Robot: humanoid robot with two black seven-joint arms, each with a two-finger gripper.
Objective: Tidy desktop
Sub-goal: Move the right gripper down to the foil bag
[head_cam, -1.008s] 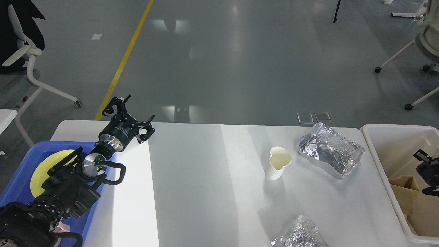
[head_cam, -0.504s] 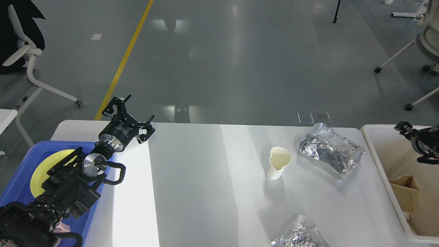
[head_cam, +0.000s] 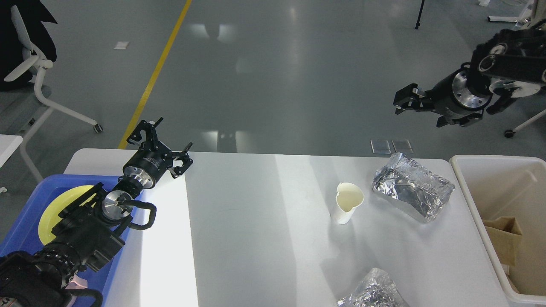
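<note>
Desktop, wide, flat and white with rounded corners, fills the lower part of the head view, smooth and faintly glossy, with a bright band of light running down its left part. Near its right-centre stands a dented white paper cup, upright, rim pinched out of round. Just right of the cup lies a crumpled aluminium foil tray, and toward the desktop's near edge sits a second crumpled foil piece, partly cut off by the frame. On the desktop's left end rests a blue tray holding a yellow plate. Off its right end stands an off-white tub with brown cardboard inside. The left gripper hovers over the desktop's far left edge, fingers spread and empty. The right gripper hangs high beyond the far right corner, fingers apart, holding nothing
</note>
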